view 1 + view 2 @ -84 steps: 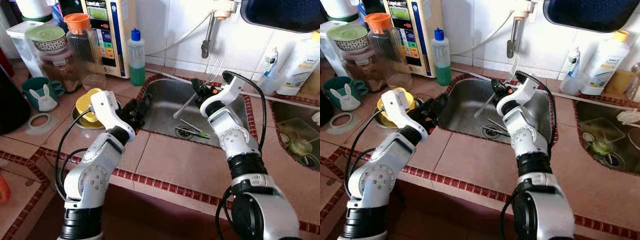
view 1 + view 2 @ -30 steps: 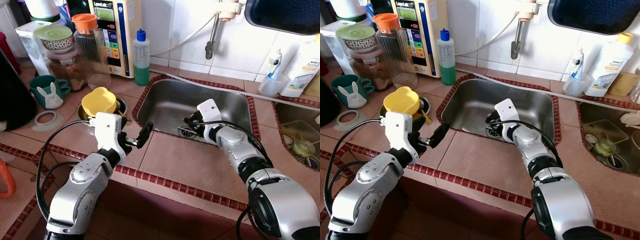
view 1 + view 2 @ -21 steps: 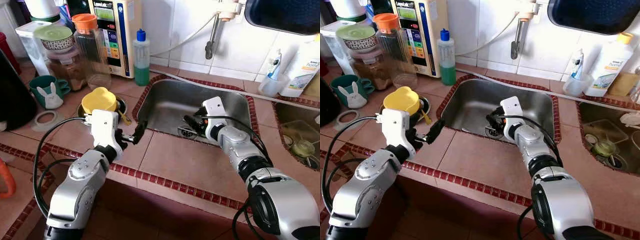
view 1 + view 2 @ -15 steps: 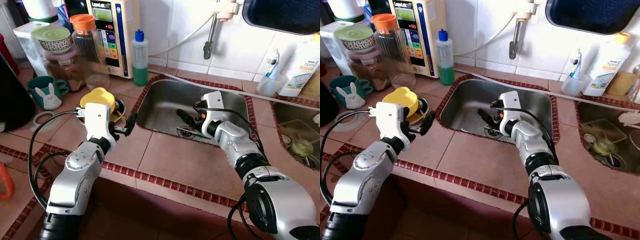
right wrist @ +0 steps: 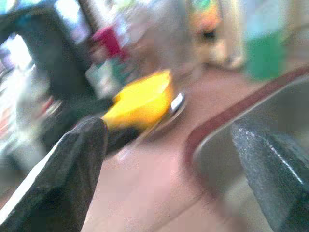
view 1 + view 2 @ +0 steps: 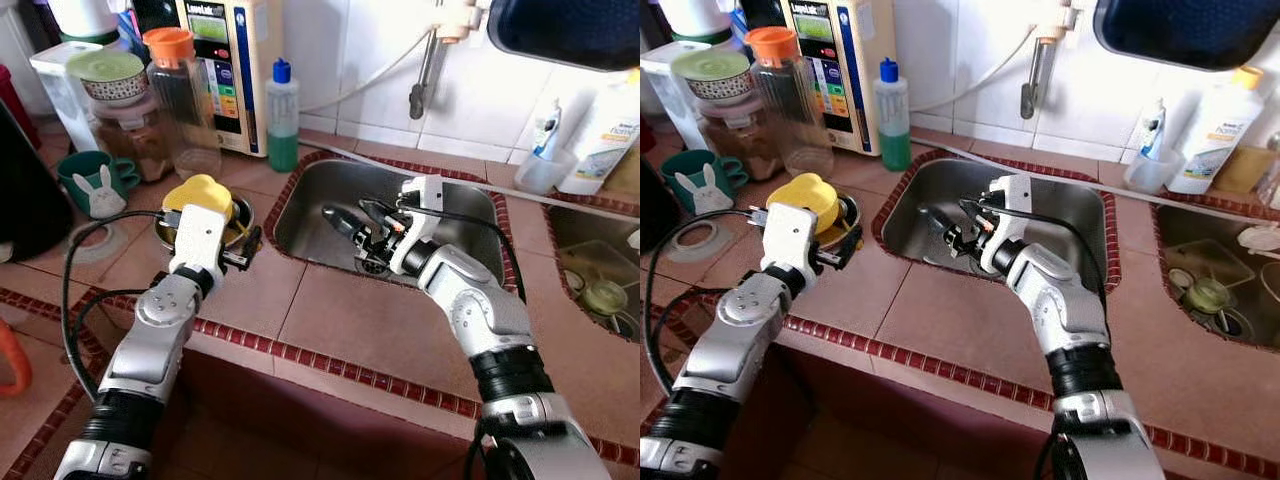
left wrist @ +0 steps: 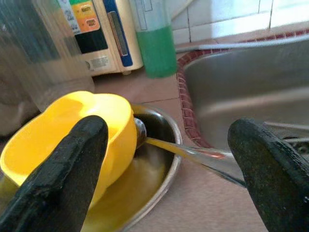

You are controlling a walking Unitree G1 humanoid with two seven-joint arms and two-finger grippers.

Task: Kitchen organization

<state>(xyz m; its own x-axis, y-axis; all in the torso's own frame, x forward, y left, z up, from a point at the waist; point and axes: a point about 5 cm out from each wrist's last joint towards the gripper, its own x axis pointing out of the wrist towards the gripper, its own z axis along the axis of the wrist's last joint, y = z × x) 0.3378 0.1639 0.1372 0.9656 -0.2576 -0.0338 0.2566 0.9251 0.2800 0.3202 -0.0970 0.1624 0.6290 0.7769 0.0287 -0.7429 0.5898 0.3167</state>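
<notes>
**Spoon in the steel bowl: a thin, slick handle to pinch**

Our left gripper (image 7: 169, 169), fingers spread and empty, faces the yellow plastic bowl (image 7: 72, 125) nested in the shallow steel bowl (image 7: 159, 179) beside the steel sink (image 6: 330, 200). We judge the metal spoon (image 7: 193, 154) light, stiff and slippery; grip mid-handle. Since 0.5 s ago, our right gripper (image 6: 345, 220), spread, has moved sideways over the basin.

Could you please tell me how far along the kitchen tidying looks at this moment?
The long metal utensil is already out of the sink. In hand: the open left gripper faces the yellow plastic bowl in the round steel dish beside the steel sink; the open, empty right gripper hangs over the basin. Left: the bowl, dish and spoon remain on the counter.
</notes>
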